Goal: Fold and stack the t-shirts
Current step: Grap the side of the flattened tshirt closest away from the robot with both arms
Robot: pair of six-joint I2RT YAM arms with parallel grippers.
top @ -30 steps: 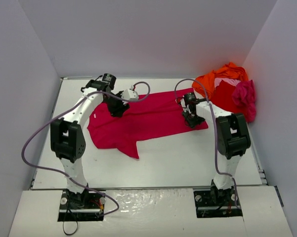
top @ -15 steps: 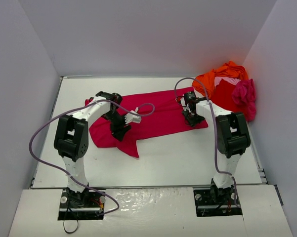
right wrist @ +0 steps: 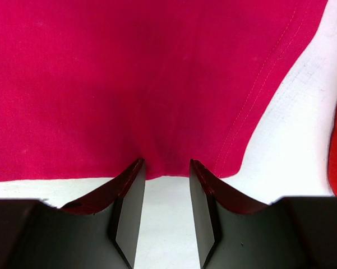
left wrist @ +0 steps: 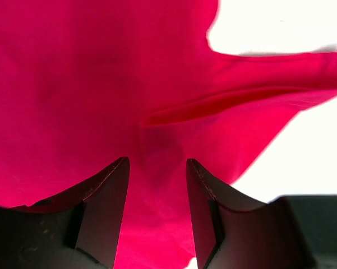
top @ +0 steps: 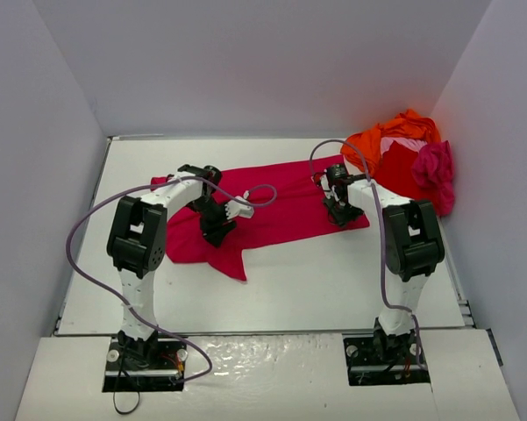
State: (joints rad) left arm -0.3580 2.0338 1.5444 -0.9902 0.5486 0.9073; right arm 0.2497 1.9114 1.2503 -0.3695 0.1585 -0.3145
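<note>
A crimson t-shirt [top: 281, 203] lies spread across the middle of the white table [top: 333, 272]. Its left part is folded over towards the front, and a sleeve point [top: 235, 266] sticks out at the front. My left gripper [top: 217, 228] is on that folded left part. In the left wrist view [left wrist: 157, 162] its jaws stand narrow, with the crimson cloth [left wrist: 101, 84] between them and creases running to them. My right gripper [top: 338, 213] is at the shirt's right hem. In the right wrist view [right wrist: 166, 162] its tips stand apart over the hem edge [right wrist: 129, 73].
A heap of shirts sits at the back right corner: orange [top: 373, 140], red [top: 403, 173], magenta [top: 434, 167] and a bit of pale pink [top: 409, 132]. Grey walls close in on the left, back and right. A purple cable loops over the shirt by my left wrist.
My left gripper has come forward from the shirt's back edge over the left part. In the last half second it barely moved. The right gripper has stayed at the hem.
</note>
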